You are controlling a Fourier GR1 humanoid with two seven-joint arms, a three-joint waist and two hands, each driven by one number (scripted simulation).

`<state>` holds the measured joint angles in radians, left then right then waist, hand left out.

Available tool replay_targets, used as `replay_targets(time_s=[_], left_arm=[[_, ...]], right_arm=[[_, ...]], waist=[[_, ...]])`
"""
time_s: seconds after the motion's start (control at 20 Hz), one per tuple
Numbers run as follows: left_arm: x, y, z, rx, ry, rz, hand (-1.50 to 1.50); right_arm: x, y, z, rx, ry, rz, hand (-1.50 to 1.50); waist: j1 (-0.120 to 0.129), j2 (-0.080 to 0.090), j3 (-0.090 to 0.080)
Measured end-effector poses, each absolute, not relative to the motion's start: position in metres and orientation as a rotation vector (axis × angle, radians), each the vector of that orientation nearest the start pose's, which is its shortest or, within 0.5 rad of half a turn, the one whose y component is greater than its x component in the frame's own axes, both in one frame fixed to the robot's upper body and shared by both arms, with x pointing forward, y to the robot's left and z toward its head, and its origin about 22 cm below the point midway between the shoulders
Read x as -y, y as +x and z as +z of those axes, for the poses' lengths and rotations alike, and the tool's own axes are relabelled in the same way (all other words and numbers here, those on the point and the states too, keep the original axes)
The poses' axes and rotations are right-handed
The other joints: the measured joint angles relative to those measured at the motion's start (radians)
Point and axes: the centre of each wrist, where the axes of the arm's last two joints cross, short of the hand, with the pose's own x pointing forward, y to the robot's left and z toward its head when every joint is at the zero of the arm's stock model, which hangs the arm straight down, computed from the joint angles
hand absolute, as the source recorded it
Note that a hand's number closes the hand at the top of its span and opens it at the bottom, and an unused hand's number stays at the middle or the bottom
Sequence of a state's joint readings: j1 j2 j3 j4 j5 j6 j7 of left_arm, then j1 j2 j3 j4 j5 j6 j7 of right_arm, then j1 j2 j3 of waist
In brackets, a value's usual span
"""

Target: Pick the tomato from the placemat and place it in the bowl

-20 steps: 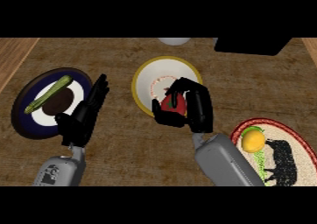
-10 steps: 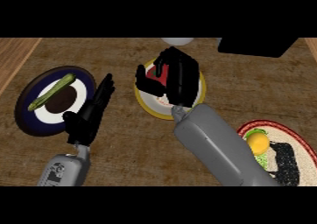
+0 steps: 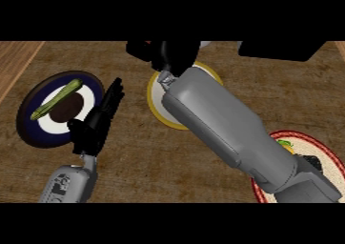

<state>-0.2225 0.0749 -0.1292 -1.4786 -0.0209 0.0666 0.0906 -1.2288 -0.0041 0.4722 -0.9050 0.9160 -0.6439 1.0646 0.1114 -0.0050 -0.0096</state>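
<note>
Head view: the right hand (image 3: 163,52) is seen stretched far forward over the counter (image 3: 133,157), at the upper edge of the scene. Its fingers are curled, and a sliver of red, taken to be the tomato (image 3: 159,48), shows between them; the rest of the tomato is hidden by the hand. Just behind this hand, toward the robot, the yellow-rimmed plate (image 3: 156,95) is largely covered by the grey right forearm (image 3: 225,124). The placemat (image 3: 323,155), round with a red border, lies well behind the right hand, near the forearm's elbow end, with a green and yellow scrap showing at its edge. The left hand (image 3: 98,119) is held with fingers straight, nothing grasped. Just to its left, a dark blue plate (image 3: 35,128) carries a green vegetable (image 3: 55,97).
</note>
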Motion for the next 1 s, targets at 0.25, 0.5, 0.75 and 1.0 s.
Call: replay_targets(time_s=[0.25,0.5,0.75,1.0], left_arm=[[-0.191,0.289,0.035,1.603,-0.009,-0.200,0.00],[-0.192,0.290,0.035,1.607,-0.001,-0.191,0.00],[-0.191,0.288,0.031,1.607,0.000,-0.183,0.00],[-0.193,0.283,0.029,1.610,0.008,-0.168,0.00]], right_arm=[[-0.030,0.392,0.212,1.554,-1.254,0.337,1.50],[-0.029,0.403,0.205,1.463,-1.373,0.394,1.50],[-0.018,0.410,0.179,1.386,-1.424,0.431,1.50],[0.000,0.417,0.147,1.305,-1.448,0.453,1.50]], waist=[[-0.005,0.007,0.002],[-0.016,0.014,0.004],[-0.026,0.017,0.006],[-0.040,0.016,0.007]])
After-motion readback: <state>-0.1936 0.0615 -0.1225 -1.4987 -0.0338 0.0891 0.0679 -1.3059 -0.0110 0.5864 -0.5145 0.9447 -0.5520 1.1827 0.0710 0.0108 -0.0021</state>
